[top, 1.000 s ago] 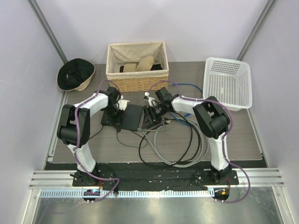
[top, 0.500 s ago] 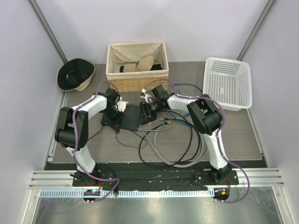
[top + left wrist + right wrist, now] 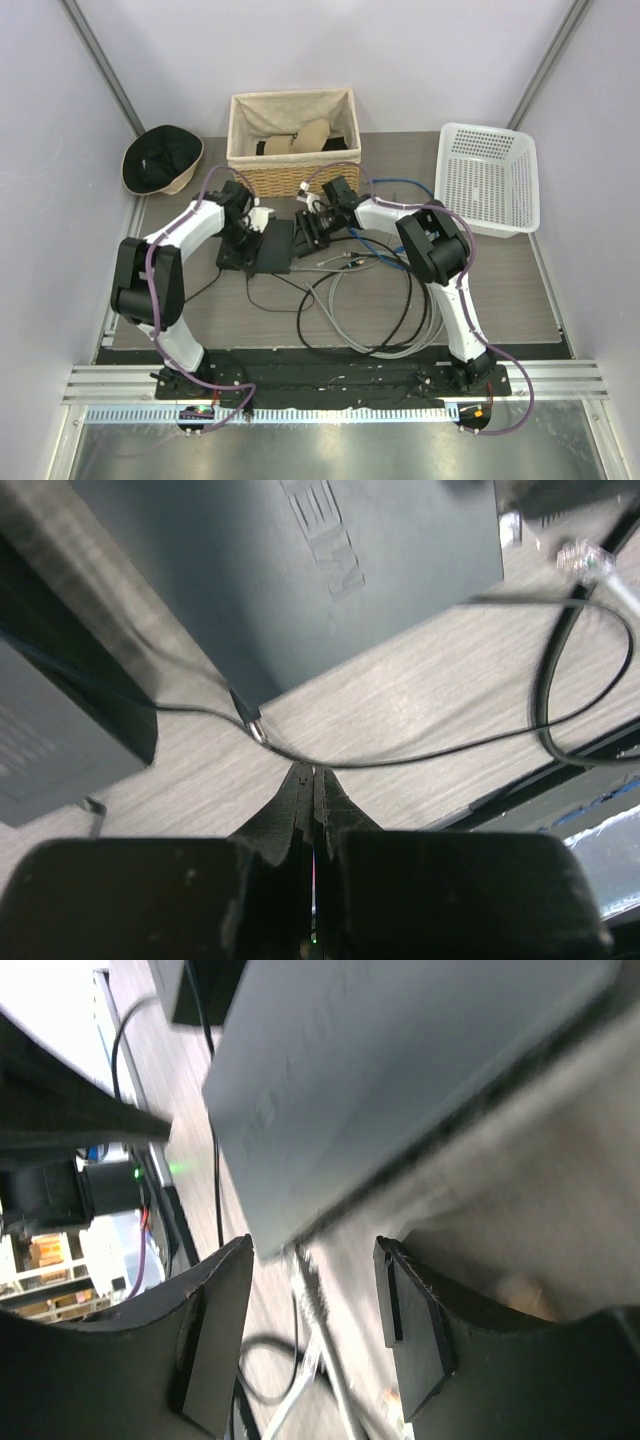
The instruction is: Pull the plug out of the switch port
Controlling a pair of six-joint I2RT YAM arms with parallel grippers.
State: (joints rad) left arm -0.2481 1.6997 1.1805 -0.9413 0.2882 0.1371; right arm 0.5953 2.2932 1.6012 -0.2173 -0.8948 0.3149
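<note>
Over the last second the right arm has swung in toward the flat black box (image 3: 278,247), which lies near the middle of the table. The right gripper (image 3: 312,1250) has come from the box's 4 o'clock side up to about its 2 o'clock, close against it. The box itself looks nudged a little toward 9 o'clock. The left arm's elbow has dropped outward, while the left gripper (image 3: 313,772) stays at the box's 8 o'clock.

The left jaws are pressed together, their tip just short of a thin black cord (image 3: 400,760) that runs to the box's corner. The right jaws stand spread and pinch nothing that shows. Beyond them runs the box's narrow edge (image 3: 430,1150), where the switch port should sit (too blurred to pick out).

A clear-tipped plug (image 3: 580,555) lies loose on the table near the box's far corner. Whether another is seated in a port, I cannot tell.

My reading is that the right gripper is lining up on that edge and the pull is not yet done. The shut left gripper looks placed to steady the box.
</note>
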